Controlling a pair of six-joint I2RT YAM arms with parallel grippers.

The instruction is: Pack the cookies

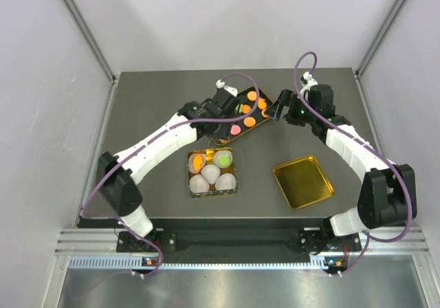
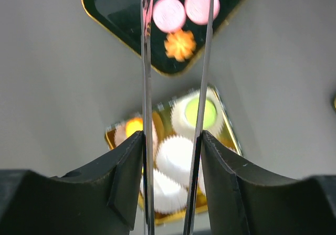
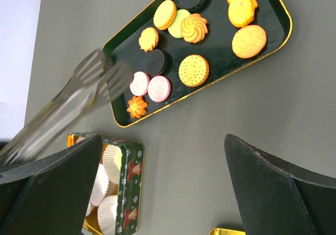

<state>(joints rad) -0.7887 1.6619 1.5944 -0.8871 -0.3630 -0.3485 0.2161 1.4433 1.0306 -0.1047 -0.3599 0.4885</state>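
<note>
The cookies lie on a black tray (image 1: 256, 125) at the table's middle back: two pink discs (image 2: 169, 13), an orange swirl (image 2: 180, 44), and several orange, green and dark ones (image 3: 193, 70). My left gripper (image 1: 223, 106) is shut on metal tongs (image 2: 145, 88). The tongs' arms are spread, with their tips over the two pink discs and nothing between them. My right gripper (image 1: 280, 108) hangs open and empty above the table by the tray's right end, as the right wrist view (image 3: 163, 140) shows.
A green and gold tin (image 1: 213, 194) in front of the tray holds several white paper cups; one has an orange cookie (image 1: 197, 161), one a green one (image 1: 223, 159). A gold lid (image 1: 302, 181) lies to the right of the tin.
</note>
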